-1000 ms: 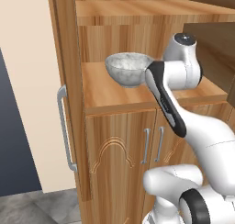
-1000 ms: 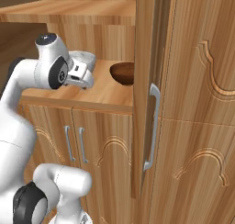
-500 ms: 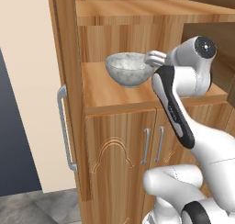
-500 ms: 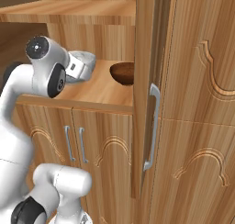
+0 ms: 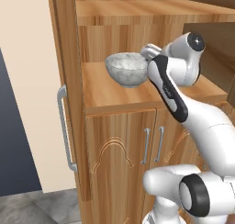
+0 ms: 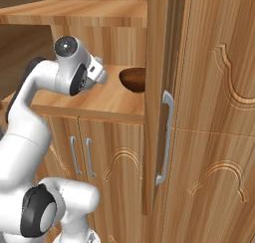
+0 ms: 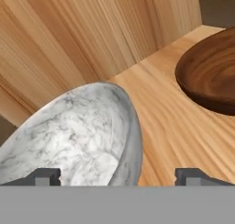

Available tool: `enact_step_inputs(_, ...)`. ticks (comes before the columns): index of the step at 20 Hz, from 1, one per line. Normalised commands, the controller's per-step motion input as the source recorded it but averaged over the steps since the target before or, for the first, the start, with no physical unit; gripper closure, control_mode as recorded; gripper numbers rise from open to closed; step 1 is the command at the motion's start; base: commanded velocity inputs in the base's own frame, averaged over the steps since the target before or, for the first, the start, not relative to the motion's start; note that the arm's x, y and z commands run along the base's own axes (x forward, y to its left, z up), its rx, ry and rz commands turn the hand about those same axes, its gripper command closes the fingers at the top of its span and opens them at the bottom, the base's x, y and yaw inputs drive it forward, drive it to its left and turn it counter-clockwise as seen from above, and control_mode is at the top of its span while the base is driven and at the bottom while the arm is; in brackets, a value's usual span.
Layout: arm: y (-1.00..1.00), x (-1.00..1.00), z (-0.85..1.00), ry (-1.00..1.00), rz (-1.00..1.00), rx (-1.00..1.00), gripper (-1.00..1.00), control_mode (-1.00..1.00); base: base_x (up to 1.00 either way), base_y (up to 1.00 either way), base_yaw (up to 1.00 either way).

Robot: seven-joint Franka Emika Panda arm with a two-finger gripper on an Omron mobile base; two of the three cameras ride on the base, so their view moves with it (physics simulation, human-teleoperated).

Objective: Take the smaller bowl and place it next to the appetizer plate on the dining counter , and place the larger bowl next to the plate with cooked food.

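Observation:
The larger bowl [image 5: 126,69], mottled grey-white, stands on the open cabinet shelf [image 5: 114,92]. The smaller bowl [image 6: 132,79], glossy reddish-brown, rests on the same shelf to its right. My gripper [image 7: 117,175] is open and hovers at the larger bowl [image 7: 78,136], whose near rim lies between the two fingertips. The smaller bowl [image 7: 211,74] sits beyond it at the upper right of the hand view. In the left base view my hand [image 5: 149,51] is right beside the grey bowl's right rim. The dining counter and both plates are out of view.
A tall cabinet door [image 6: 162,87] with a metal handle [image 6: 166,137] stands open just right of the brown bowl. Another open door with a handle [image 5: 64,126] flanks the shelf on the left. An upper shelf [image 5: 137,9] hangs close above the bowls.
My wrist has swung and the hand has come up to the grey bowl's right rim. The bowls have not moved.

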Motion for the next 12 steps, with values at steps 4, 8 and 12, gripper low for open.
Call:
enact_step_inputs(4,0.00,0.52,-0.01,0.20,-0.04,0.00,-1.00,-1.00,0.00,0.00,0.00)
enact_step_inputs(8,0.14,0.52,-0.31,0.14,-0.08,-0.10,-1.00,-1.00,0.00,0.00,0.00)
enact_step_inputs(12,0.28,0.57,-0.55,0.17,-0.09,-0.20,-1.00,-1.00,0.00,0.00,0.00)
